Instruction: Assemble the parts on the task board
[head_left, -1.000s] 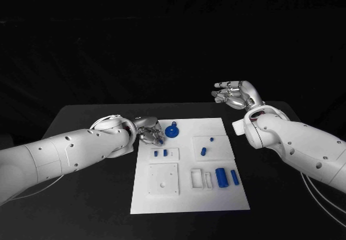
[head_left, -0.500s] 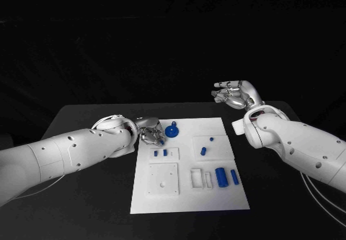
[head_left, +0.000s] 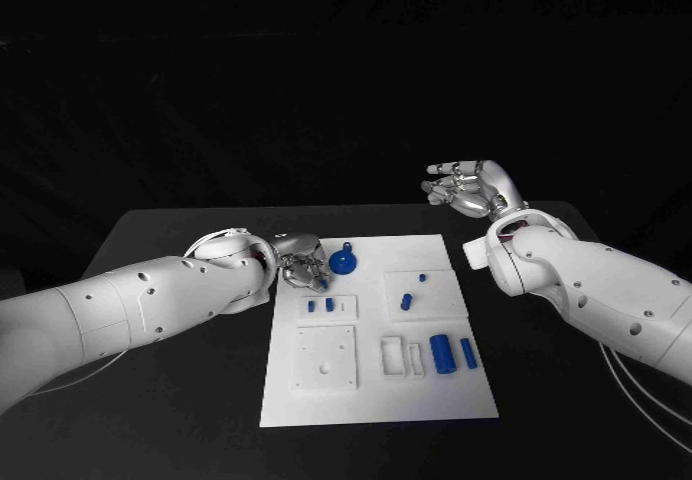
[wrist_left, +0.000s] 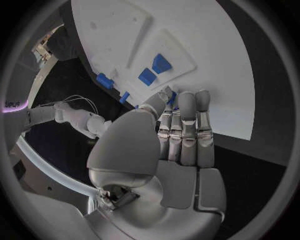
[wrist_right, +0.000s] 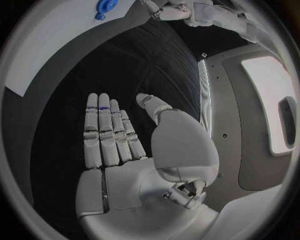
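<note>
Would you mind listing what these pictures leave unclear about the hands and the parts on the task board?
- Left hand, head view: its fingertips at the task board's edge are too small to tell if they pinch anything; in the left wrist view its own fingers cover the contact.
- Blue gear-like part, right wrist view: cut off by the circle's rim.
- Small blue parts, head view: too small to tell seated from loose.

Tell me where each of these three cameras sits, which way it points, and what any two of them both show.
Head view: on the robot's head, looking down at the task board; both white arms show, the left hand and the right hand.
Left wrist view: behind the left hand, facing the board.
Right wrist view: behind the right hand, facing black table.
Shared: head and right wrist views both show the round blue gear.
</note>
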